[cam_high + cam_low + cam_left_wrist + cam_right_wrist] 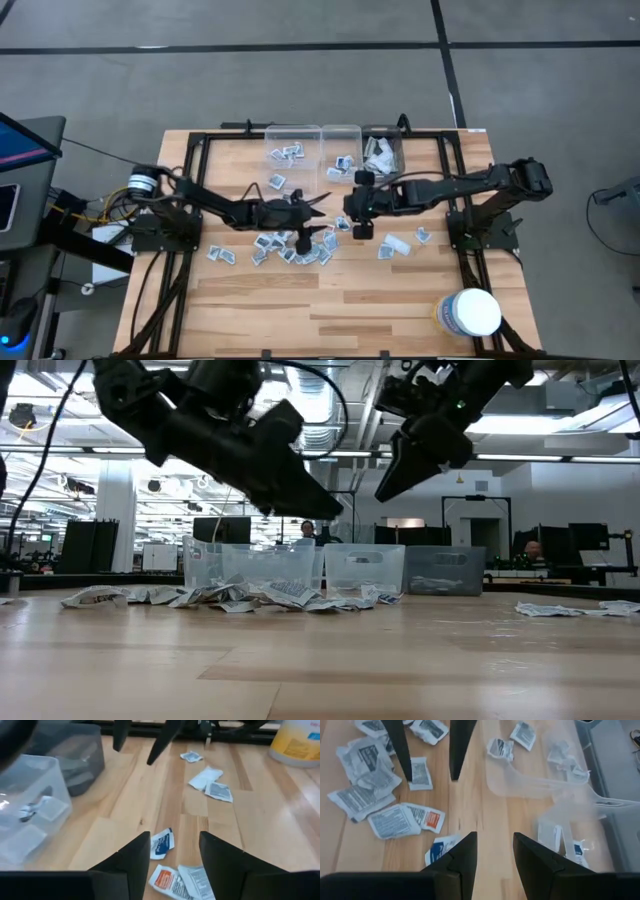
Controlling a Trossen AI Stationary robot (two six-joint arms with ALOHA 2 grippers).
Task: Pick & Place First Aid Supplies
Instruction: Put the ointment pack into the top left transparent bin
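Note:
The first aid supplies are small flat packets strewn in a heap [290,245] over the middle of the wooden table, also seen in the low view [250,597]; a few more lie to the right [400,243]. Some packets lie inside the clear bins [293,148] at the far edge. My left gripper [320,203] hangs open above the heap's far right end, with a blue-printed packet [162,844] on the table below its fingers [175,847]. My right gripper [348,215] faces it from the right, open [495,845] and holding nothing, slanting down above the table.
Three clear bins [342,145] stand in a row at the far edge, the right one [383,150] darker. A big white round tub [470,312] stands at the near right corner. The two grippers' fingertips are close together above the table's middle. Bare wood lies toward the near edge.

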